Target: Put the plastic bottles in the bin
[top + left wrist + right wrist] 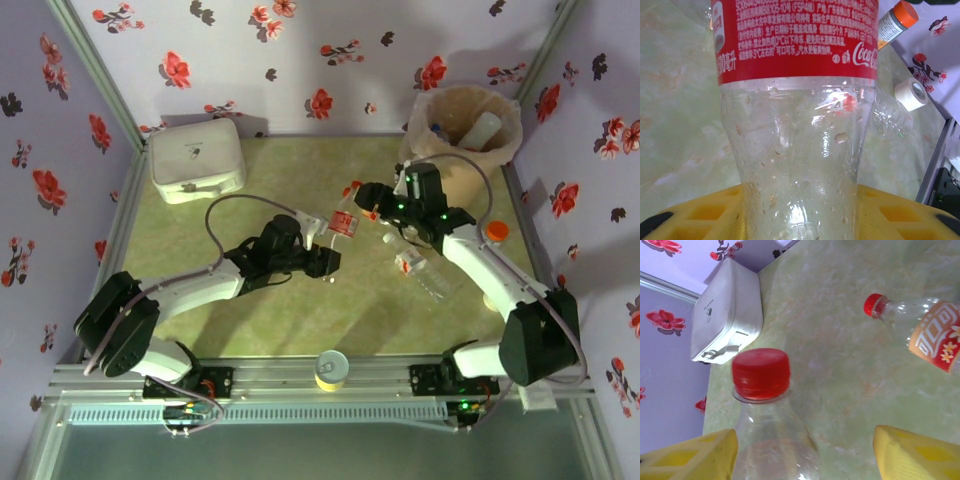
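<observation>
plastic bottle point(797, 150) | clamped in left hand point(800, 217) | neck between spread right hand point(805, 437)

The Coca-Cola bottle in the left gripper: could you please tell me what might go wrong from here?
1. The left gripper pinches the Coca-Cola bottle below its label, so it may swing or slip.
2. The right gripper stands open around a red-capped bottle sitting off-centre, near one finger; closing may shove it aside.
3. Loose bottles lie beside the right arm and could be knocked.
</observation>
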Tool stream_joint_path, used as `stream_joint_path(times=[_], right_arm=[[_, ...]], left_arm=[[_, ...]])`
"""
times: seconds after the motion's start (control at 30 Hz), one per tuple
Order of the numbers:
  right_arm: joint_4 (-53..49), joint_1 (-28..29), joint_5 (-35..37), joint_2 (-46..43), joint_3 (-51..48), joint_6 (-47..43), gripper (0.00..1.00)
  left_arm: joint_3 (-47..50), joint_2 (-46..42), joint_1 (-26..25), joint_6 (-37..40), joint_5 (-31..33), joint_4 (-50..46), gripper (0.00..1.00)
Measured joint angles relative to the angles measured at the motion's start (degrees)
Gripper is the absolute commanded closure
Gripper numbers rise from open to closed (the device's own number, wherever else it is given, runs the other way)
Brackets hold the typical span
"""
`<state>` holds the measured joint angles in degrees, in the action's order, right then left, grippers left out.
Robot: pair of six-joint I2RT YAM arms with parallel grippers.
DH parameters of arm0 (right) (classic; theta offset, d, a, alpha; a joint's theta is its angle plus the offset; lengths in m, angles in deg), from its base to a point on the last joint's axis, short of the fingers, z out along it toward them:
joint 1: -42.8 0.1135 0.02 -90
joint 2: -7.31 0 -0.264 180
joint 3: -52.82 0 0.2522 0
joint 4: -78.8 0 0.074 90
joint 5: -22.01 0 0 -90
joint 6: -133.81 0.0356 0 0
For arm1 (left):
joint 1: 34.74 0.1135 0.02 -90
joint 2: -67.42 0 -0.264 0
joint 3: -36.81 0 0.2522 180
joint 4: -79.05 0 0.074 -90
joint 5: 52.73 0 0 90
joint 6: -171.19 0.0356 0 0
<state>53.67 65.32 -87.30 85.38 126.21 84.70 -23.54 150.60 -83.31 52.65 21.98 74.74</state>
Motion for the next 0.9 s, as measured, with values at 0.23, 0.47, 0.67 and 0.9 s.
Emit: stream_joint_path(times=[0.23,0.47,0.67,0.9], right_arm=[[0.4,1.7,-2.2,6.3,4.1,0.0,0.27],[1.0,2.4,-4.1,8.7,4.3,0.8,0.54],[0.7,1.9,-3.2,7.8,4.8,0.6,0.69],[-1.1,1.9,-2.7,7.1,6.4,-0.5,0.80]], left_arm=[[0.0,0.0,0.0,0.0,-1.9,0.0,0.51],[0.0,-0.4,0.0,0.1,-2.9,-1.2,0.51],[0.3,-0.4,0.0,0.1,-3.3,-1.5,0.48],[0.3,-0.4,0.0,0.0,-3.4,-0.1,0.37]])
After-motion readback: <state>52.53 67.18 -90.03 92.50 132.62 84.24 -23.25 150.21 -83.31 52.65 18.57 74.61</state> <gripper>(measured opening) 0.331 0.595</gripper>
